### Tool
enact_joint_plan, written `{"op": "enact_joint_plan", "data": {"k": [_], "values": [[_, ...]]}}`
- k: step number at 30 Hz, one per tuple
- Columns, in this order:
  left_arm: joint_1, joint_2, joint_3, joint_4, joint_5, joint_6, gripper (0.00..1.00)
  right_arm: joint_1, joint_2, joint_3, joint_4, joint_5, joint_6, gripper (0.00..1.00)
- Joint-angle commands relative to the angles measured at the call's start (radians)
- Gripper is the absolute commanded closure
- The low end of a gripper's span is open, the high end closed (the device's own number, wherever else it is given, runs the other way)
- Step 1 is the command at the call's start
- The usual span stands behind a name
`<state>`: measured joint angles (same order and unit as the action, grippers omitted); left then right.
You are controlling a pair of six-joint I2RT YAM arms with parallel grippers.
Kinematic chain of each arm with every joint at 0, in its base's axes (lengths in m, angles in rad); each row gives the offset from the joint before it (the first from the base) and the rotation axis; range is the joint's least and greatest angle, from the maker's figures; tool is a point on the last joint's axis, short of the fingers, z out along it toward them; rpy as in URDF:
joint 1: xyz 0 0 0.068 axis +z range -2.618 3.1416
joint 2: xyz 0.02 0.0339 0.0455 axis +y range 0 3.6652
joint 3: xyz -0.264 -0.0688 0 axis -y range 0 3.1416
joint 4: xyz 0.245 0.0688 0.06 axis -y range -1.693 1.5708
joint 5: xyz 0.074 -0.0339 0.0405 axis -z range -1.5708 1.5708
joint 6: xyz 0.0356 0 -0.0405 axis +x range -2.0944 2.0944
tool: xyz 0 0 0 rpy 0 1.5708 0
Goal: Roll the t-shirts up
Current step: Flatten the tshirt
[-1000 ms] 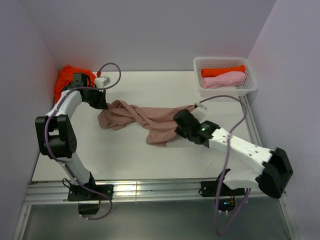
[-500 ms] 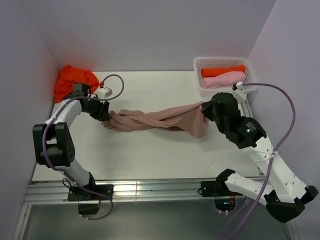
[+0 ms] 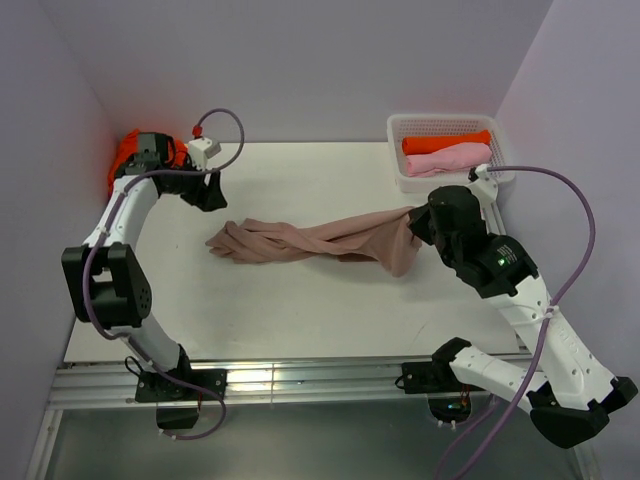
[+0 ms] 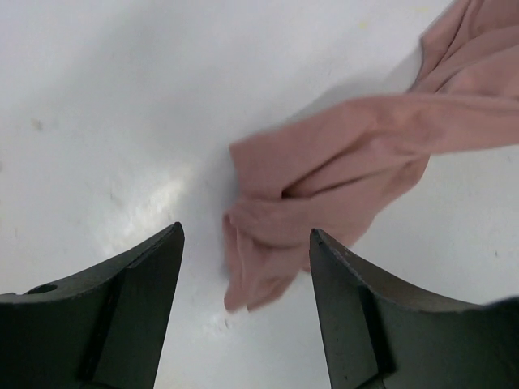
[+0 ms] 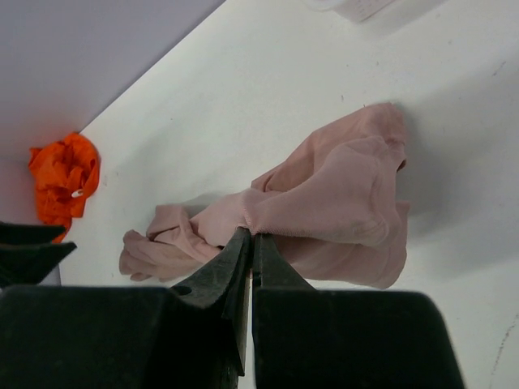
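Observation:
A dusty pinkish-brown t-shirt [image 3: 310, 240] lies twisted into a long rope across the table. My right gripper [image 3: 419, 224] is shut on its right end, and the wrist view shows the pinched hem [image 5: 340, 190] at the closed fingertips [image 5: 251, 237]. My left gripper [image 3: 211, 196] stands open just behind the shirt's left end, holding nothing. In its wrist view that bunched end [image 4: 324, 170] lies on the table below the spread jaws [image 4: 245, 231]. A bright orange t-shirt [image 3: 128, 152] is heaped in the back left corner, also seen from the right wrist [image 5: 65, 174].
A white mesh basket [image 3: 500, 175] at the back right holds a rolled orange shirt [image 3: 445, 143] and a rolled light pink one [image 3: 448, 159]. Walls close in the left, back and right. The left arm's cable [image 3: 225, 130] loops above the table.
My left gripper has opened, let go of the shirt's left end and drawn up and back. The right gripper had pulled its end to the right and now holds still.

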<state>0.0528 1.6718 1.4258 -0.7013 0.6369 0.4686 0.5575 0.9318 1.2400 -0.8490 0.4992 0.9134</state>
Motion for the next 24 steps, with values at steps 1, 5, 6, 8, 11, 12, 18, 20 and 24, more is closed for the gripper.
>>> {"op": "enact_joint_plan", "data": {"k": [1, 5, 6, 8, 11, 12, 18, 20, 24], "values": [[-0.076, 0.103, 0.100, -0.039, 0.098, 0.028, 0.31, -0.008, -0.013, 0.009, 0.034, 0.001, -0.022, 1.00], [-0.148, 0.123, 0.084, -0.010, 0.152, 0.093, 0.29, -0.010, 0.009, 0.032, 0.031, -0.005, -0.031, 1.00], [-0.184, 0.120, 0.064, -0.003, 0.171, 0.111, 0.28, -0.010, 0.013, 0.038, 0.034, -0.008, -0.034, 1.00], [-0.220, 0.100, 0.036, 0.049, 0.190, 0.108, 0.27, -0.011, 0.032, 0.058, 0.033, -0.011, -0.039, 1.00], [-0.275, 0.059, -0.060, 0.182, 0.204, 0.075, 0.26, -0.013, 0.053, 0.085, 0.028, -0.020, -0.050, 1.00], [-0.295, 0.049, -0.077, 0.213, 0.205, 0.059, 0.26, -0.016, 0.056, 0.090, 0.028, -0.024, -0.051, 1.00], [-0.364, 0.060, -0.125, 0.330, 0.198, 0.039, 0.26, -0.030, 0.065, 0.136, 0.010, -0.040, -0.065, 1.00], [-0.376, 0.069, -0.134, 0.367, 0.198, 0.021, 0.26, -0.037, 0.062, 0.142, 0.007, -0.047, -0.068, 1.00], [-0.390, 0.103, -0.134, 0.456, 0.208, -0.031, 0.26, -0.044, 0.061, 0.150, 0.005, -0.062, -0.071, 1.00]]}}
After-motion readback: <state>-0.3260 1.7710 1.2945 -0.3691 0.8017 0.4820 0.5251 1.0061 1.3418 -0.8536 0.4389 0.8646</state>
